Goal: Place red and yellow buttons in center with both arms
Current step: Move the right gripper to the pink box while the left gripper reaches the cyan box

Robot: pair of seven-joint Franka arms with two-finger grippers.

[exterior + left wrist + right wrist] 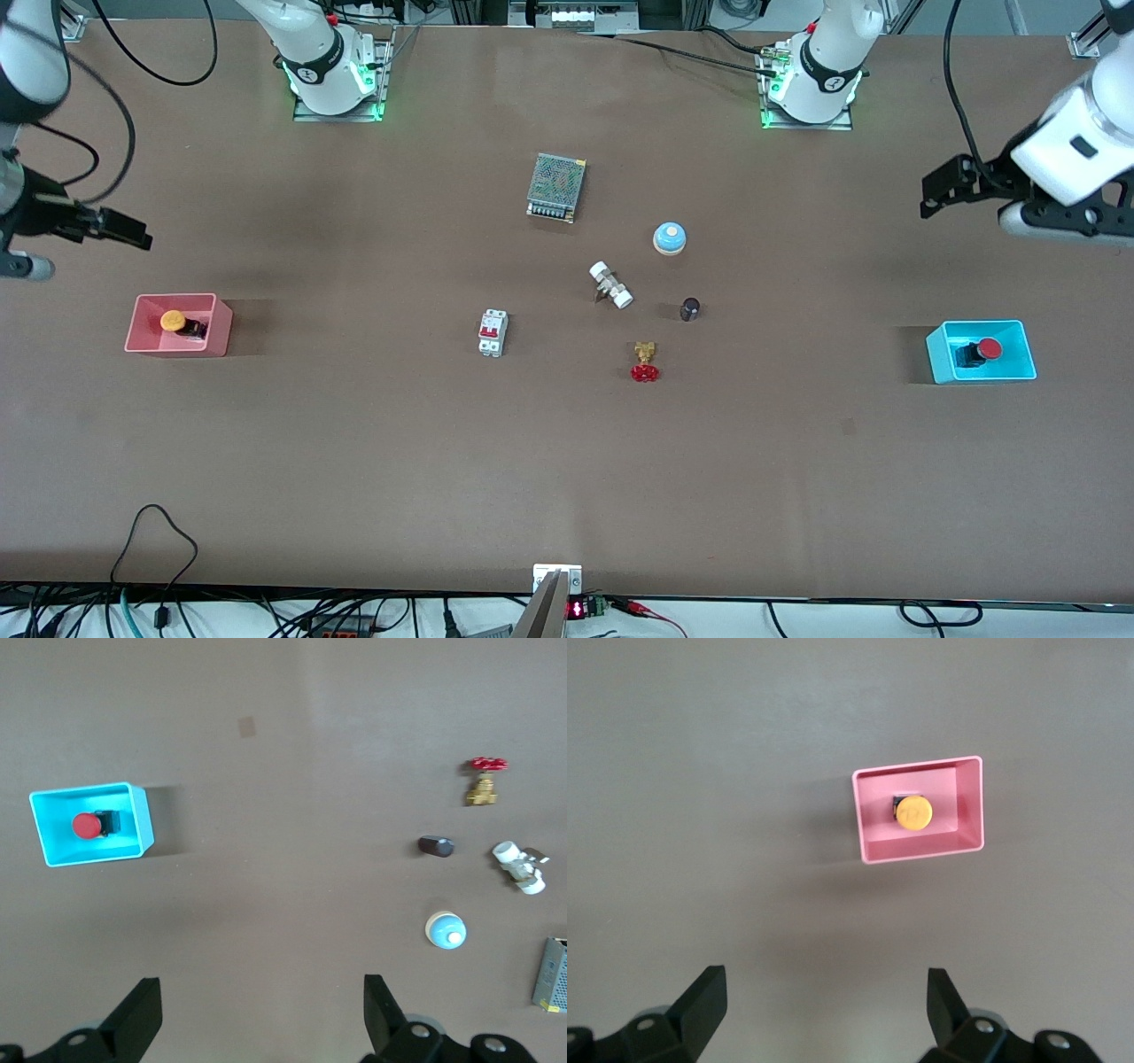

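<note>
The yellow button [173,321] lies in a pink bin [142,341] at the right arm's end of the table. It also shows in the right wrist view [913,812], inside the pink bin [921,853]. The red button [988,349] lies in a blue bin [1019,368] at the left arm's end, and shows in the left wrist view [86,826] in its bin [53,855]. My right gripper [115,229] [826,1010] is open and empty, up over bare table close to the pink bin. My left gripper [943,190] [263,1019] is open and empty, up over bare table close to the blue bin.
Round the brown table's middle [549,292] lie a mesh power supply [556,187], a blue-domed bell [670,237], a white fitting [610,284], a dark cylinder [690,308], a red handwheel valve [645,363] and a white circuit breaker [493,332].
</note>
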